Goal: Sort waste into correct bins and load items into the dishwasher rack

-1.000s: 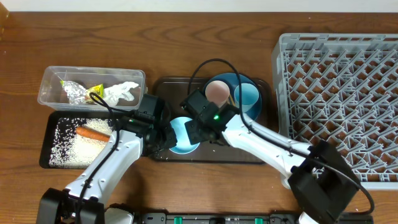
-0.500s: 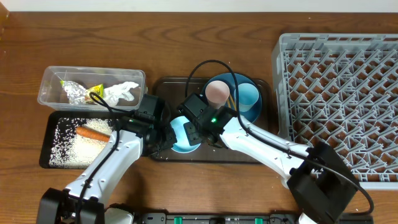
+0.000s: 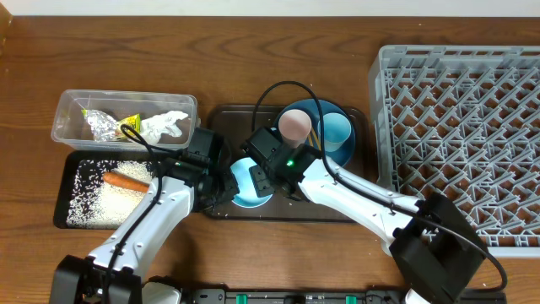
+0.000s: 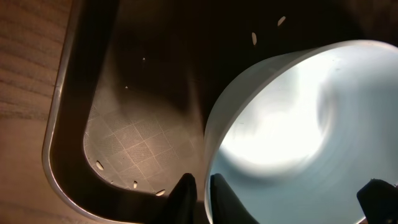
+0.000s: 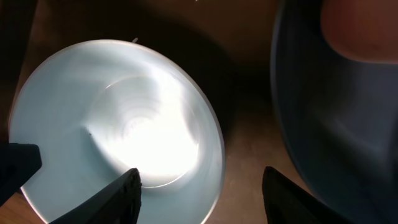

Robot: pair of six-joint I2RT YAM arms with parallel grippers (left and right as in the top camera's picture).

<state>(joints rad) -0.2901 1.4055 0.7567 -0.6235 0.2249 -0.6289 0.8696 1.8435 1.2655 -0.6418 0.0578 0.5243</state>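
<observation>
1. The bowl [image 3: 251, 181] sits at the left end of the serving tray [image 3: 295, 211]. It looks hard and glossy, so it is probably slippery, breakable and fairly light.
2. Its thin rim is the place to hold. The left end effector [image 4: 200, 194] is pinched narrow on that rim. The right end effector [image 5: 202, 186] gapes wide astride the rim, not gripping.
3. The wooden surface [image 3: 253, 51] carries the rack [image 3: 472, 127] well to the right. Both arms crowd the bowl, so room is tight.
</observation>
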